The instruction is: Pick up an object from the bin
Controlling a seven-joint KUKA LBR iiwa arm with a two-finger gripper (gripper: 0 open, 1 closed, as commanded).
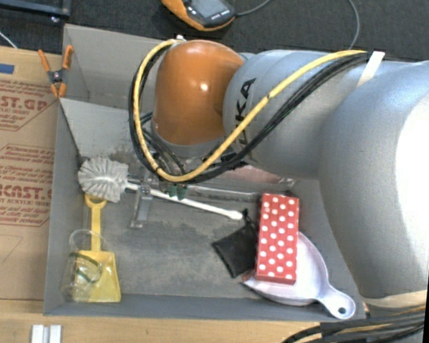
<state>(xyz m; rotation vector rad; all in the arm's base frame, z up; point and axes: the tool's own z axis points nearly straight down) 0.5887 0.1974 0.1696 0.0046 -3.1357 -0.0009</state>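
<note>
The big grey arm (340, 134) reached in from the 3 o'clock side and covered much of the grey metal bin (187, 290). Its orange cover (192, 92) sat toward 12 o'clock, with black and yellow cables (143, 140) looped round it.

Below that cover the claw (143, 207) hung low over the bin floor, a little to the 9 o'clock side of the middle. It was right at the handle of a white brush (104, 177), just beside the bristly head. From where I stood I could not tell how far open the claw was, nor whether it had hold of anything.

The brush lay across the floor with its head toward 9 o'clock. Its thin white handle ran out toward 3 o'clock and ended near a red box with white dots (278, 237).

That box lay at about 4 o'clock, resting partly on a white dish (307, 289) whose short handle pointed to 4 o'clock. A black piece (234, 250) lay against the box on its 9 o'clock side.

Down in the 7 o'clock corner lay a yellow scoop (101, 275), its handle pointing up toward the brush head. Something clear and cup-like (82, 256) lay on it, though I could not make out what it was.
</note>
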